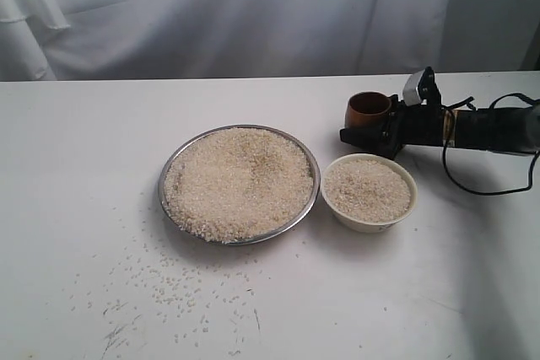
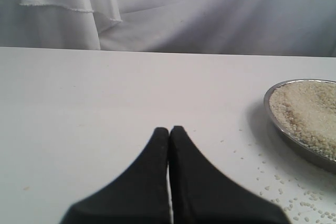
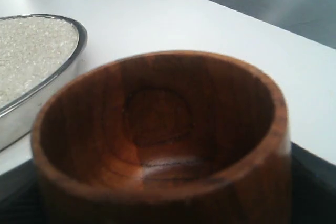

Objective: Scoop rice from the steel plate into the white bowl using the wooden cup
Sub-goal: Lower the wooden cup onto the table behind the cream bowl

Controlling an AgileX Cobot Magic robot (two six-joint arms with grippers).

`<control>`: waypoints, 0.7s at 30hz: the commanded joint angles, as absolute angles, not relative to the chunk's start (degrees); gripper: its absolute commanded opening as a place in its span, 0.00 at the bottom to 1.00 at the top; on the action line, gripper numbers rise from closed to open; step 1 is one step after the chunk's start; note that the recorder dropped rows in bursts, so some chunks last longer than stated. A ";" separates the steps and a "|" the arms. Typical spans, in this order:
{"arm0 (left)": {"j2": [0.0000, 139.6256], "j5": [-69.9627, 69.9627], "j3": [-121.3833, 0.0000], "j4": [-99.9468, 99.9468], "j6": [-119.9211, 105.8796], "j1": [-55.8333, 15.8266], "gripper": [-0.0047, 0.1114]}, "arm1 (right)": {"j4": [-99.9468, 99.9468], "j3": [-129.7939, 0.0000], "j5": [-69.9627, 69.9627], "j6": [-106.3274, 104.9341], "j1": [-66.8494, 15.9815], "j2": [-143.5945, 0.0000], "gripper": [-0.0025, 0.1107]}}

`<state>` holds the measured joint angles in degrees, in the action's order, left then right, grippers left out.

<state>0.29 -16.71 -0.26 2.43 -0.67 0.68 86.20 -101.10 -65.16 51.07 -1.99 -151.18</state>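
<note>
**Wooden cup empty in the right jaws; the plate lies to its left**

Your right gripper [image 1: 368, 129] has its jaws closed on the sides of the wooden cup [image 1: 369, 109]. The right wrist view looks straight into it and shows bare wood, with no grains inside. The cup sits at the far right of the table [image 1: 84, 166], mouth upward. Whether its base touches the surface, you cannot tell.

In the exterior view, the white bowl [image 1: 369, 223] stands just in front of the cup and is already well filled. The steel plate [image 1: 161, 185] lies to the cup's left and a little nearer the camera, almost touching the bowl. The heaped rice [image 1: 239, 181] covers it nearly from rim to rim.

So your coming move probably runs leftward from the cup, skirting the bowl rather than passing over it. You will need to tip the cup's mouth toward the heap.

Your left gripper [image 2: 169, 132] shows only in its own wrist view. Its fingers are pressed together and hold nothing, and the plate's edge lies off to one side of it. The right arm is the nearer one.
</note>
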 commanded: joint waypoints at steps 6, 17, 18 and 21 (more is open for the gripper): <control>0.00 -16.34 0.00 2.48 -0.49 0.60 0.04 | 83.06 -101.61 -65.17 48.58 -2.25 -150.70 0.10; 0.00 -16.34 0.00 2.48 -0.49 0.60 0.04 | 83.06 -101.61 -61.88 49.67 -2.34 -150.70 0.51; 0.00 -16.34 0.00 2.48 -0.49 0.60 0.04 | 83.06 -101.61 -61.60 50.12 -2.34 -150.70 0.53; 0.00 -16.34 0.00 2.48 -0.49 0.60 0.04 | 83.06 -101.61 -61.38 50.10 -2.34 -150.70 0.55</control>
<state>0.29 -16.71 -0.26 2.43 -0.67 0.68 84.26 -101.10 -61.70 49.73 -2.27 -151.18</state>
